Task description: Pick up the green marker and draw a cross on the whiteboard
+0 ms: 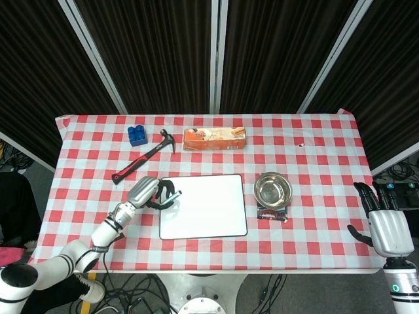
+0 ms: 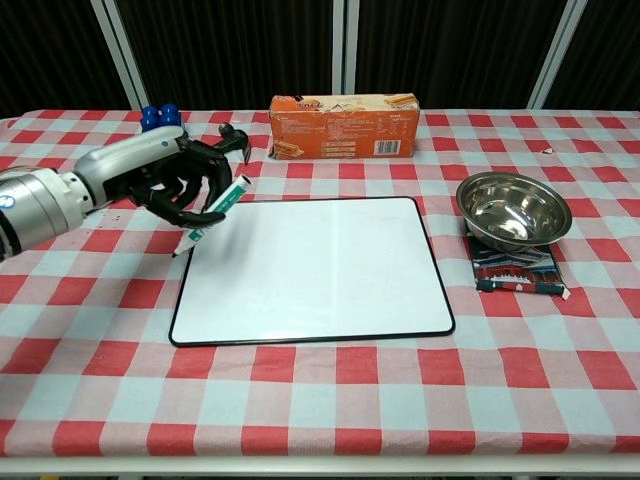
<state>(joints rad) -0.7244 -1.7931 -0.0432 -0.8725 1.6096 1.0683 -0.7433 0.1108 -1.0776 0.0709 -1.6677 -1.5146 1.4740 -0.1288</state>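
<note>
My left hand [image 2: 165,180] [image 1: 147,193] holds the green marker [image 2: 212,215] [image 1: 168,199], tilted with its tip down near the whiteboard's left edge. The whiteboard [image 2: 312,268] [image 1: 206,206] lies flat in the middle of the table, its white surface blank. Whether the tip touches the board I cannot tell. My right hand [image 1: 386,226] hangs beyond the table's right edge with its fingers apart and nothing in it; the chest view does not show it.
A red-handled hammer [image 1: 143,158] and a blue block [image 1: 137,135] lie behind my left hand. An orange box [image 2: 343,126] stands behind the board. A steel bowl [image 2: 513,209] sits to the right, over a dark packet [image 2: 515,273].
</note>
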